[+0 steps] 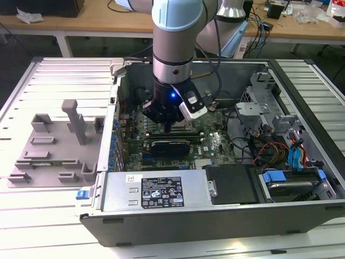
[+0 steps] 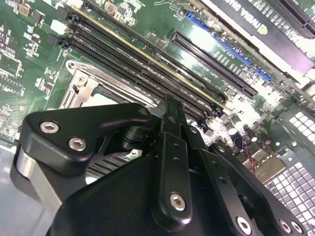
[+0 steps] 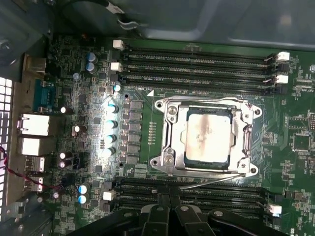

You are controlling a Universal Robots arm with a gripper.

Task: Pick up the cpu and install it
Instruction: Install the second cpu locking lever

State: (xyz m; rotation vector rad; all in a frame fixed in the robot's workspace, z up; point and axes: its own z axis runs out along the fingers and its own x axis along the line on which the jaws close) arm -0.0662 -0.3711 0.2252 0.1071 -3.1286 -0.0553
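Cpu (image 3: 208, 138) already lies flat in the socket (image 3: 170, 142) on the board (image 3: 290, 169), inside the open case (image 1: 302, 208) on the table (image 1: 59, 226). Hand (image 1: 169, 128) hangs just above the board beside the socket, fingers (image 2: 173, 129) pressed together, holding nothing.

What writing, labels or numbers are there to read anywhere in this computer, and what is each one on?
Nothing reads well enough to quote.
Black label on the power supply, exterior view: print too small.
White sticker beside it: too small.
Graphics card, second wrist view: pale lettering, cut off.
Green board, first wrist view: tiny white markings, unreadable.
The cpu: no readable print on top.
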